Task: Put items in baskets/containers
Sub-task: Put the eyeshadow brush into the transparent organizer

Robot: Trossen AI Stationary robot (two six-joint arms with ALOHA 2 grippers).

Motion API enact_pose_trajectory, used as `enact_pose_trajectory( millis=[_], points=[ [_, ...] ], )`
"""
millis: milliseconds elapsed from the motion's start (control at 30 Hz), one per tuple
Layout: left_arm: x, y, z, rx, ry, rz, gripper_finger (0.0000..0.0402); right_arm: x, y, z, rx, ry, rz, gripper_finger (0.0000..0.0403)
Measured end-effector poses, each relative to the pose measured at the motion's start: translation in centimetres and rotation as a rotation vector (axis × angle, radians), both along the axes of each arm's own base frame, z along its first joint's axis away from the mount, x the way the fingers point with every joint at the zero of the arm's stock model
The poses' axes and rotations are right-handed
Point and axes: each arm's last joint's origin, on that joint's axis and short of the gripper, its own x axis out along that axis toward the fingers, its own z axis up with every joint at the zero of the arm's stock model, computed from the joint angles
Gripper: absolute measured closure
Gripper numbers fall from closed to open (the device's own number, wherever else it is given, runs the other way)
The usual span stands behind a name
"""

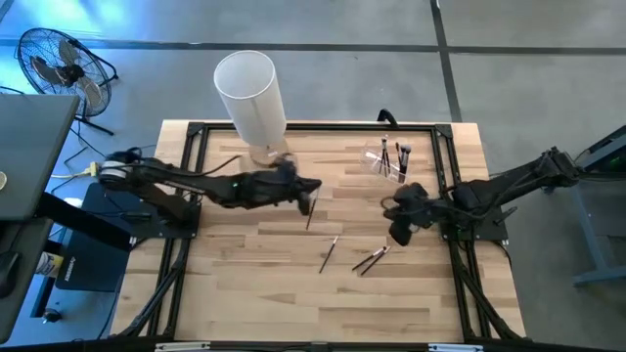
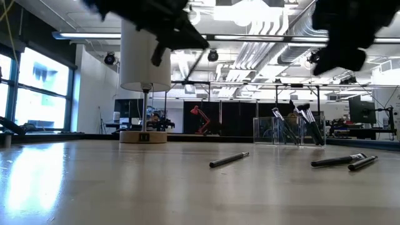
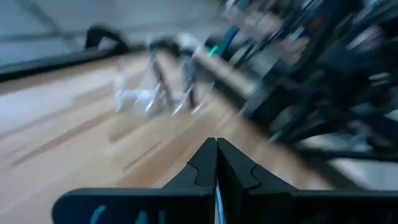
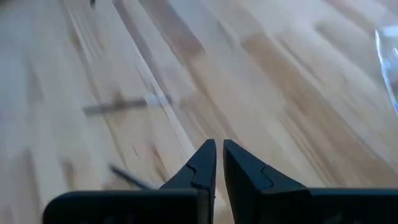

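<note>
Left gripper (image 1: pixel 305 198), jaws pinched on one makeup brush (image 1: pixel 310 217), hangs just beside white cylinder (image 1: pixel 250 93), brush dangling below fingers. Risk: thin handle w/ narrow pinch could swivel or slip out before reaching clear holder's rim; tip may clip rim and topple it.

Right gripper (image 1: pixel 401 231), near clear holder (image 1: pixel 389 161), jaws a slit apart, nothing btwn.

Three loose brushes (image 1: pixel 372 259) lie on pale wood tabletop (image 1: pixel 245 284), well apart from cylinder. Floor fan (image 1: pixel 59 68) beyond table; lab w/ ceiling ducts behind.
</note>
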Motion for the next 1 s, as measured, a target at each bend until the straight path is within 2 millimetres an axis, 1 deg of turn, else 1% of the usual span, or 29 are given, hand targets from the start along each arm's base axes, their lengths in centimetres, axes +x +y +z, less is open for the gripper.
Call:
enact_pose_trajectory(
  millis=[67, 167, 267, 333, 400, 533, 600, 733, 867, 1000],
  points=[
    [-1.4, 0.0, -0.4, 0.025, -0.161, -0.029, 0.0401, 1.1, -0.5, 0.4, -0.003, -0.078, -0.018, 0.0372],
    [-2.9, 0.0, -0.8, 0.089, -0.372, -0.066, 0.0401, 3.0, -1.2, 1.1, -0.032, -0.216, -0.021, 0.0359],
    [-3.9, -0.1, -0.3, 0.153, -0.527, -0.094, 0.0401, 5.1, -1.8, 2.2, -0.082, -0.389, 0.041, 0.0341],
    [-4.0, -0.2, 0.3, 0.178, -0.572, -0.125, 0.0401, 6.3, -2.3, 3.1, -0.102, -0.517, 0.069, 0.0325],
    [-3.8, -0.3, 0.8, 0.21, -0.576, -0.165, 0.0401, 7.4, -2.9, 3.7, -0.099, -0.637, 0.075, 0.0309],
    [-3.3, -0.5, 2.7, 0.284, -0.635, -0.232, 0.0401, 9.1, -4.0, 4.7, -0.074, -0.794, 0.106, 0.0275],
    [-3.0, -0.3, 3.4, 0.3, -0.638, -0.252, 0.0401, 10.0, -4.3, 5.6, -0.077, -0.821, 0.129, 0.0262],
    [-2.1, 0.5, 4.3, 0.308, -0.589, -0.311, 0.0401, 11.8, -4.2, 7.1, -0.145, -0.791, 0.2, 0.0246],
    [-1.4, 1.1, 5.0, 0.304, -0.527, -0.356, 0.0401, 13.2, -3.7, 8.4, -0.213, -0.71, 0.262, 0.0246],
    [-1.1, 1.7, 5.6, 0.31, -0.508, -0.4, 0.0401, 14.0, -3.7, 9.6, -0.239, -0.646, 0.281, 0.0253]
  ],
)
